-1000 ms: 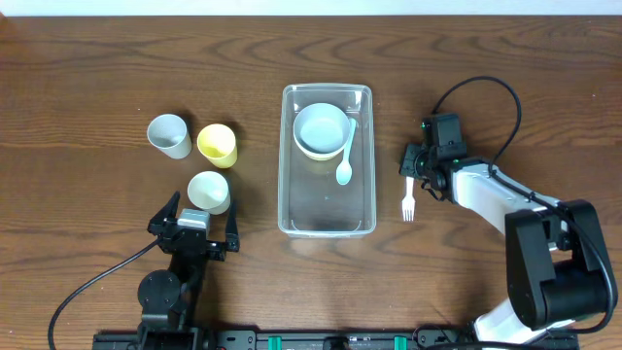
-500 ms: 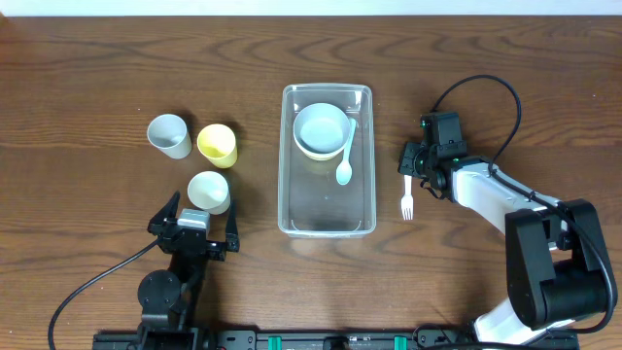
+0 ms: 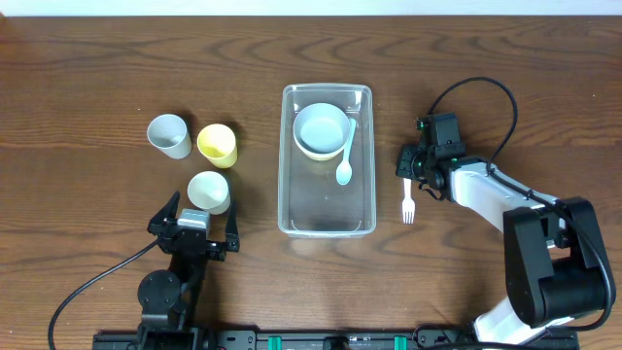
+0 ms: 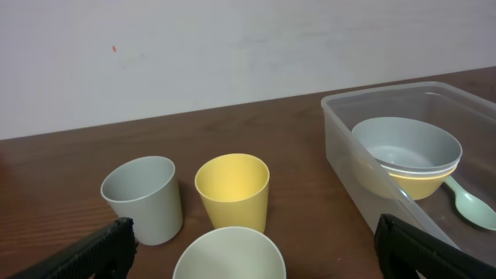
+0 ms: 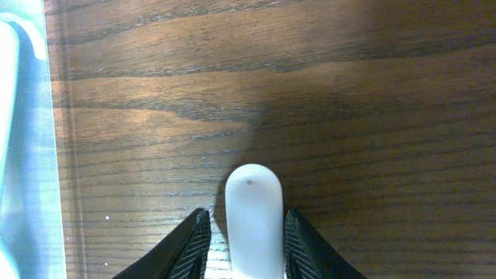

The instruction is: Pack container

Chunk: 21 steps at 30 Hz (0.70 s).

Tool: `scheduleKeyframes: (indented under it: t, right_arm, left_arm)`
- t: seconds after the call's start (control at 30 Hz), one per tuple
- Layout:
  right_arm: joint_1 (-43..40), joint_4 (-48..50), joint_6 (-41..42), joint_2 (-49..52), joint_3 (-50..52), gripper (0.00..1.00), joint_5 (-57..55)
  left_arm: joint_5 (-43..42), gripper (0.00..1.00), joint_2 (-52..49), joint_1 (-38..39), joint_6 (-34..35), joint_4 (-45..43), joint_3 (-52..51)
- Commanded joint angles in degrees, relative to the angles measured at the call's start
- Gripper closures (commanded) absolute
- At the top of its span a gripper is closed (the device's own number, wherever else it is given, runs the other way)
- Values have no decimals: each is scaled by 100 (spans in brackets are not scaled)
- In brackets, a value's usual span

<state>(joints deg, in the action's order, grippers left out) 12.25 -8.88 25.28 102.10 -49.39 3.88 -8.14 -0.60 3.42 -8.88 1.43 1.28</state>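
My right tool [image 5: 248, 223] straddles the white plastic fork [image 3: 409, 202] on the tabletop [image 3: 97, 78], jaws hugging its handle; whether they grip, I cannot tell. My left tool [image 3: 199, 216] gapes, empty. Next, I judge: lift the fork into the clear rectangular plastic container [image 3: 288, 194], centre-tabletop.

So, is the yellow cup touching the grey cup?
Apart. The left wrist view shows a strip of table between the yellow cup and the grey cup.
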Motion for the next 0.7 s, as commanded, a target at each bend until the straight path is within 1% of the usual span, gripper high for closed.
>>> scheduleKeyframes:
  t: [0.0,0.17,0.37,0.5,0.6,0.67]
  right_arm:
    - [52,-269,35,400,339,69,-199]
    - [52,-291,35,400,339,78,-203]
    - [52,-319,35,448,339,80,-216]
    - [52,-317,37,623,339,95,-214]
    - [55,-289,39,750,339,99,-197]
    - [57,-286,39,769,339,99,-195]
  left_arm:
    - [-42,2,26,-31,-31,195,-105]
    - [-42,2,26,-31,-31,195,-105]
    - [-42,2,26,-31,-31,195,-105]
    - [-42,2,26,-31,-31,195,-105]
    - [-42,2,26,-31,-31,195,-105]
    - [-42,2,26,-31,-31,195,-105]
